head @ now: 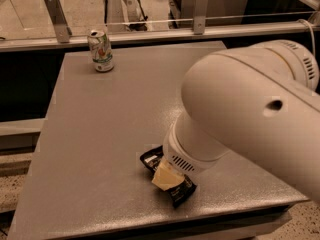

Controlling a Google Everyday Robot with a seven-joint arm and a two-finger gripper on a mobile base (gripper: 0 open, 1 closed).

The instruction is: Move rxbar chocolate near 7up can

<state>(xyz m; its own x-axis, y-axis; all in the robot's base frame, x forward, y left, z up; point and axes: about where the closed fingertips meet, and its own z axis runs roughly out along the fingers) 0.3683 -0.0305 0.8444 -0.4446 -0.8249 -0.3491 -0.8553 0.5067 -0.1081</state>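
The grey table (pixel 100 134) carries all items, and the white arm (pixel 250 109) reaches down over its near right part. The can (pixel 101 50) stands upright at the far left corner, well apart from the black chocolate bar (pixel 150 159), which is just being lifted near the front edge. The gripper (pixel 166 176) sits directly over the bar's middle; it is holding the bar, but whether it is wide or narrow cannot be told.

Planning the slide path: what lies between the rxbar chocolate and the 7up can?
Only bare grey tabletop, the camera view shows. The pincer sits at the rxbar chocolate near the front edge; the 7up can stands at the far corner.
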